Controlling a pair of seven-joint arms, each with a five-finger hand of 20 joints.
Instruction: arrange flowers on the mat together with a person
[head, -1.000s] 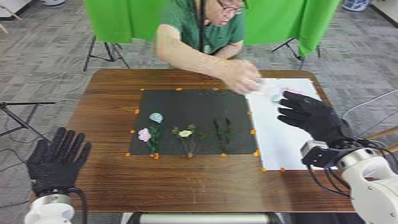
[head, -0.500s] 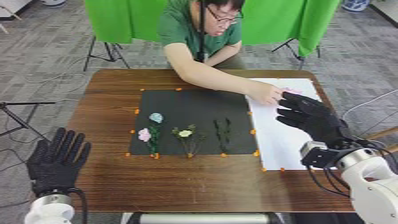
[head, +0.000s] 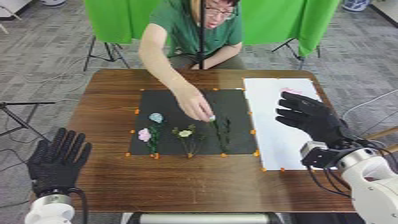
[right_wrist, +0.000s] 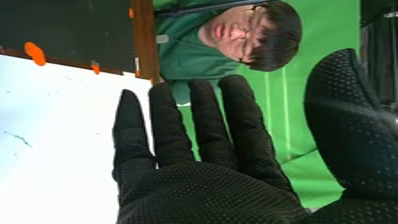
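Flowers (head: 185, 133) lie apart on the mat (head: 158, 102), probably for an even row; over it, a person's hand (head: 193, 104) tends another. Beside it, the right hand (head: 313, 116), fingers extended, leaves room, presumably; left of it, the left hand (head: 55, 166) is only partly open.

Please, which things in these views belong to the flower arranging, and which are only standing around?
For the job:
- dark mat
- pink flower
- light blue flower
- cream flower
- green stems near the person's hand
- probably the white sheet

Only around:
- green curtain
- black tripod at left
- patterned vase behind
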